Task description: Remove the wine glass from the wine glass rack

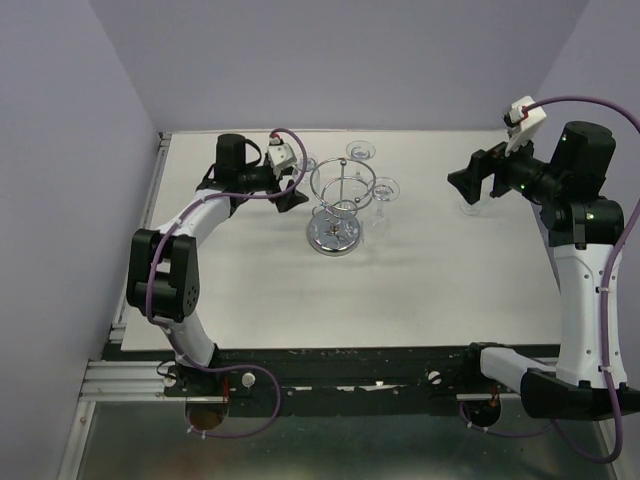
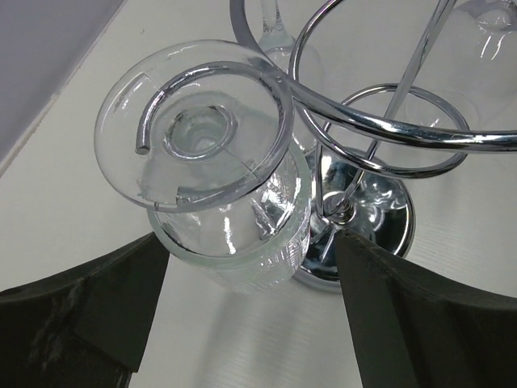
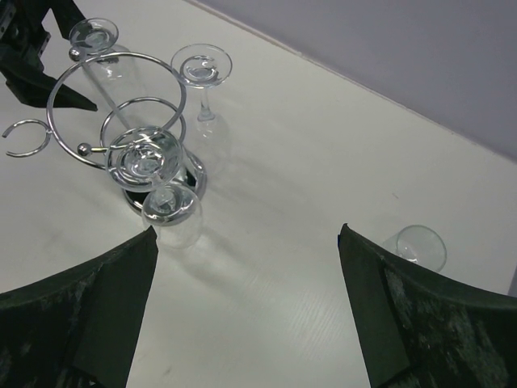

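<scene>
The chrome wine glass rack stands mid-table with three clear wine glasses hanging upside down from its rim loops. My left gripper is open at the rack's left side. In the left wrist view its fingers flank the space just below the bowl of the nearest wine glass, whose foot rests in a loop, and do not touch it. My right gripper is open and empty, raised well to the right of the rack. It also shows in its wrist view.
Two more glasses hang at the rack's back and right. One loop holds nothing. A clear glass sits on the table under the right gripper. Walls close the table at the back and left.
</scene>
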`<action>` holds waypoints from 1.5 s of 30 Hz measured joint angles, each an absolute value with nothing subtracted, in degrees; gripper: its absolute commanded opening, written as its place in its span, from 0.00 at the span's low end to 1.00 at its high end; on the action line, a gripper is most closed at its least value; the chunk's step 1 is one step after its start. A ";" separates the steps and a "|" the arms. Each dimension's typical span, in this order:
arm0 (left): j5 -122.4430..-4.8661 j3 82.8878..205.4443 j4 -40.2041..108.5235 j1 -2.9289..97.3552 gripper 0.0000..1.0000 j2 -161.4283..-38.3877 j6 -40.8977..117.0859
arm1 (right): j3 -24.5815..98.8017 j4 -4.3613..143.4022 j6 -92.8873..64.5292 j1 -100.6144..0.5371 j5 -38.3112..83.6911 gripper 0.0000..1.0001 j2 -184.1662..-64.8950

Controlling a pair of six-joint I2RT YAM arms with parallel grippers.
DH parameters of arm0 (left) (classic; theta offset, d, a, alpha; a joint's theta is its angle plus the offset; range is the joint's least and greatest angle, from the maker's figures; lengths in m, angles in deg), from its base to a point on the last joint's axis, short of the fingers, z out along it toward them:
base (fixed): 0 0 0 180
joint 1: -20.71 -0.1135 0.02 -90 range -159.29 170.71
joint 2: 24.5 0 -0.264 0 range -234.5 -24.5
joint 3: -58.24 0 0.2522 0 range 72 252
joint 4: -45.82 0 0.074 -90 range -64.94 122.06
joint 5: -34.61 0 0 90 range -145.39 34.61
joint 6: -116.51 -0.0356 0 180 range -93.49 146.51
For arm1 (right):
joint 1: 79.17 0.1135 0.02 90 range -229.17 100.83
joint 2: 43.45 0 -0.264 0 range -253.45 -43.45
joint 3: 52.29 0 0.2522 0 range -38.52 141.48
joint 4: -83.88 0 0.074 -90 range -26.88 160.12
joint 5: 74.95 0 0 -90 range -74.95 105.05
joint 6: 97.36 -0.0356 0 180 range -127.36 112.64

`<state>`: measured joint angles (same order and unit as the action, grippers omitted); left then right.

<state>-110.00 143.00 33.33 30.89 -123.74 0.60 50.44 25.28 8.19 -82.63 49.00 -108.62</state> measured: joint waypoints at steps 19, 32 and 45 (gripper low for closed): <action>-107.90 143.00 38.47 33.23 0.97 -125.10 1.37 | 49.13 25.25 8.14 -82.61 49.22 1.00 -108.73; -106.66 143.83 39.41 33.62 0.72 -126.26 2.68 | 46.53 25.49 8.08 -82.61 49.22 1.00 -108.64; -105.02 143.44 41.18 33.97 0.49 -126.26 4.87 | 45.05 25.52 8.08 -82.61 49.20 1.00 -107.46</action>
<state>-105.02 143.44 41.18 33.97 -126.26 4.87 45.05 25.52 8.08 -82.61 49.20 -107.46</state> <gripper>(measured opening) 0.790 0.998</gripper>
